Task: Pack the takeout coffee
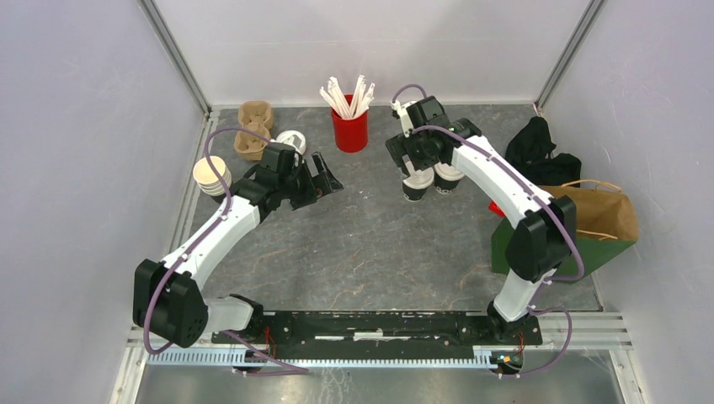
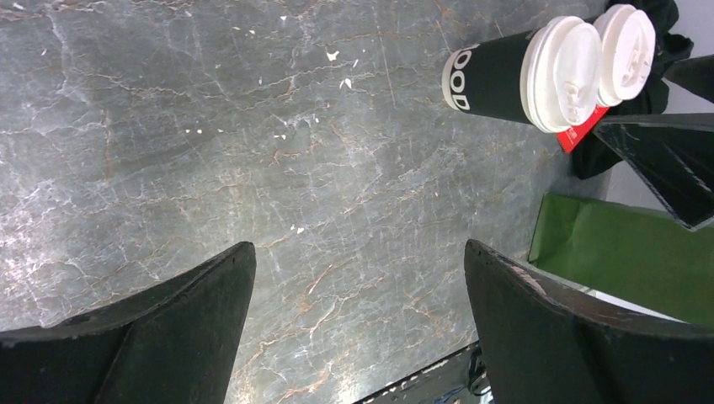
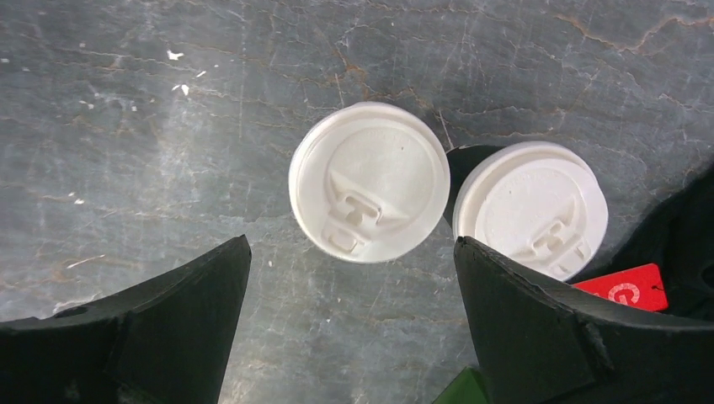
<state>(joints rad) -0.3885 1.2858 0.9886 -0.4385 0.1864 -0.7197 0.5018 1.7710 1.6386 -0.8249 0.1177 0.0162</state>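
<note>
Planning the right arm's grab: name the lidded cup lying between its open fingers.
The cup farther from the red tag: its lid shows whole between the fingers of the right gripper; the other cup is partly hidden behind one finger.

desk [image 1: 370,244]: grey, marbled
middle: two lidded cups [image 1: 415,183] [image 1: 446,177], adjacent
back: red holder [image 1: 350,132]
left: cardboard carriers [image 1: 253,128], cup stack [image 1: 210,175], lids [image 1: 292,140]
right: black cloth [image 1: 539,147], paper bag [image 1: 602,215]
</note>
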